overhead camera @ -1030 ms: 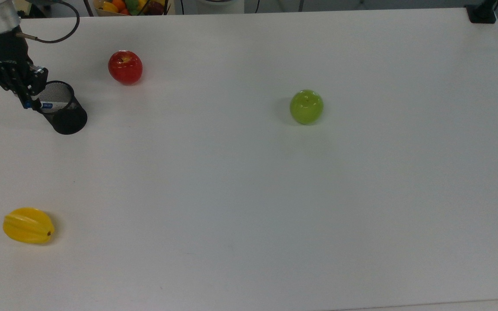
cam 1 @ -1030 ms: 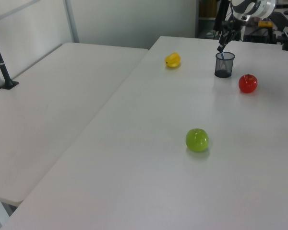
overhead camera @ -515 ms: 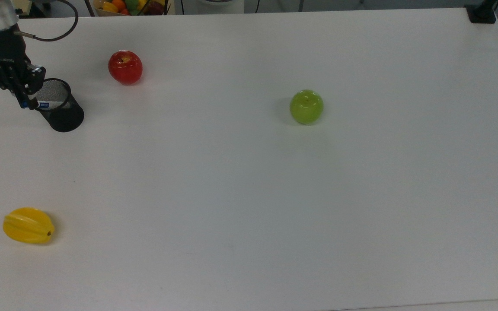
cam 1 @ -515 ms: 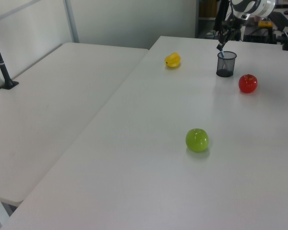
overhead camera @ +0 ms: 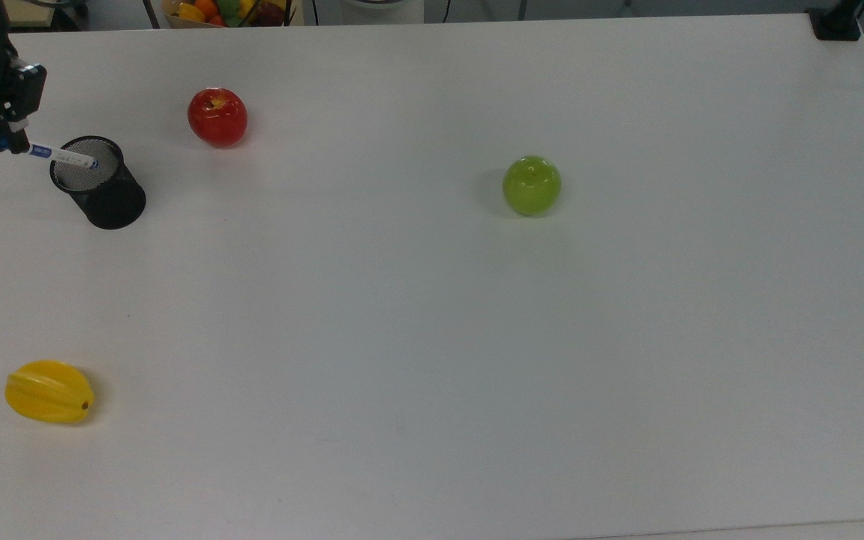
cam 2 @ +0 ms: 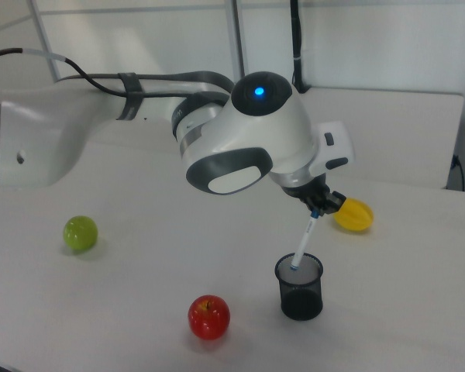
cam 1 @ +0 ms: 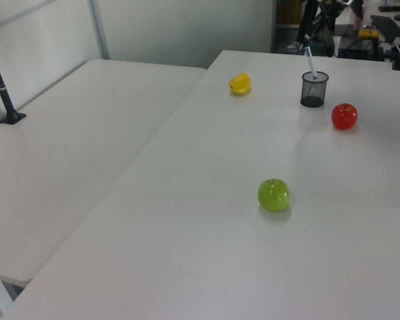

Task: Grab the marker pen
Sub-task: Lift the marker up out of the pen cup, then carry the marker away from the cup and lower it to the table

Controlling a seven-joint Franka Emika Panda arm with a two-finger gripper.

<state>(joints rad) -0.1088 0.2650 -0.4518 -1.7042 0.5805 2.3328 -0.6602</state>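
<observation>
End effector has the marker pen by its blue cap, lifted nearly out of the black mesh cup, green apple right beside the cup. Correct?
Not quite: the red apple sits near the black mesh cup, as the right view shows. The green apple lies far off. The end effector does hold the marker pen by its blue cap.

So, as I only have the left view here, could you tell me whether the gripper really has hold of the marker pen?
Observer: Yes. In the right view the gripper is shut on the blue cap end of the marker pen.
Operator: Is its tip out of the cup?
Observer: Not quite. The right view puts the white tip at the mouth of the mesh cup, about level with the rim.
Operator: Which way does it lean?
Observer: In the top view it slants from the cup's mouth out over the rim toward the top view's left.
</observation>
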